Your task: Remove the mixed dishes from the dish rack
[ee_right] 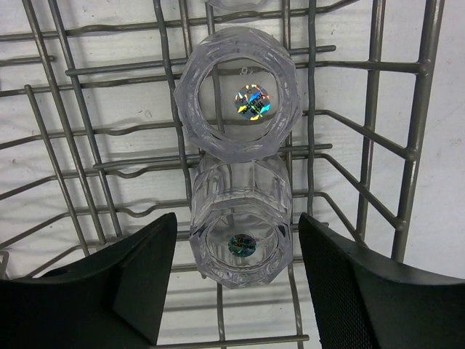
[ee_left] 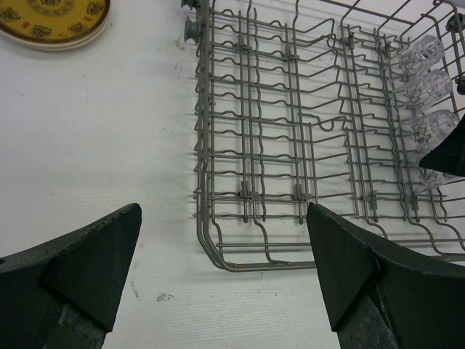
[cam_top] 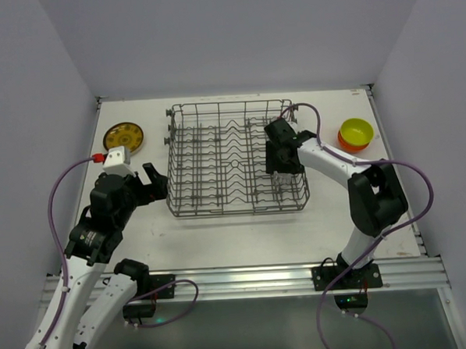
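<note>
Clear glass [ee_right: 241, 240] stands at centre-bottom of the right-wrist view, in the dish rack [cam_top: 216, 156], between the right end effector [ee_right: 236, 283] fingers, not yet gripped; a second glass touching it could topple. Left end effector [ee_left: 221, 269] gapes wide.

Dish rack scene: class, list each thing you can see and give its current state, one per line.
Dish rack: upright on the table, only glasses left inside.
Clear glasses: in the rack's right side.
Plate: unloaded, flat on the table.
Bowls: unloaded, stacked.
Left gripper: open, empty.
Right gripper: open around the nearest glass.
</note>
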`<action>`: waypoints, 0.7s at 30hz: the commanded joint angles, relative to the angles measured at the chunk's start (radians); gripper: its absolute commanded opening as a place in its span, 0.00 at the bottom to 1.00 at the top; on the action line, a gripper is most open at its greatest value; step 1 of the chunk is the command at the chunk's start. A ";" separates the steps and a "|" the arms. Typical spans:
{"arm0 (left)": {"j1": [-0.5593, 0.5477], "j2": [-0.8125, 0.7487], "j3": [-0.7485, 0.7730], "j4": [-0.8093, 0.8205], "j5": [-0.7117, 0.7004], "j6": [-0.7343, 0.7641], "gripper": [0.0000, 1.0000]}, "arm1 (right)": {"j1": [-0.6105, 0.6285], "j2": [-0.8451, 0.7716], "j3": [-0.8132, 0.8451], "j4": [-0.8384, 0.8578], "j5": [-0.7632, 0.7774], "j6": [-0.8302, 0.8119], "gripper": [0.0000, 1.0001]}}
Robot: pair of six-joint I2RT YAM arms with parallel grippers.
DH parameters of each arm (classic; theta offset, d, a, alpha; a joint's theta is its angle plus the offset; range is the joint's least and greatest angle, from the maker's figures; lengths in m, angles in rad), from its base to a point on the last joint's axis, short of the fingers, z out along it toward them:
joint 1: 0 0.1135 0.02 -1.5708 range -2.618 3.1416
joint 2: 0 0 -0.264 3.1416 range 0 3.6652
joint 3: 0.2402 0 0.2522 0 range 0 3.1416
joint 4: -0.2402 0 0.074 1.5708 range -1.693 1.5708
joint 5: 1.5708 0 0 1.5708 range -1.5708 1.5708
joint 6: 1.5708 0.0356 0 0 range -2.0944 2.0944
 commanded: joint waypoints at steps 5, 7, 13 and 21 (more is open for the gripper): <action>-0.003 0.000 -0.006 0.050 0.006 0.016 1.00 | 0.015 -0.015 0.010 0.004 0.051 0.029 0.63; -0.003 0.000 -0.007 0.050 0.006 0.016 1.00 | 0.015 -0.020 0.008 -0.001 0.055 0.035 0.60; -0.003 -0.011 -0.007 0.048 0.000 0.015 1.00 | 0.021 -0.035 0.013 -0.024 0.076 0.044 0.53; -0.003 -0.011 -0.007 0.048 0.000 0.015 1.00 | 0.027 -0.060 0.019 -0.040 0.081 0.042 0.41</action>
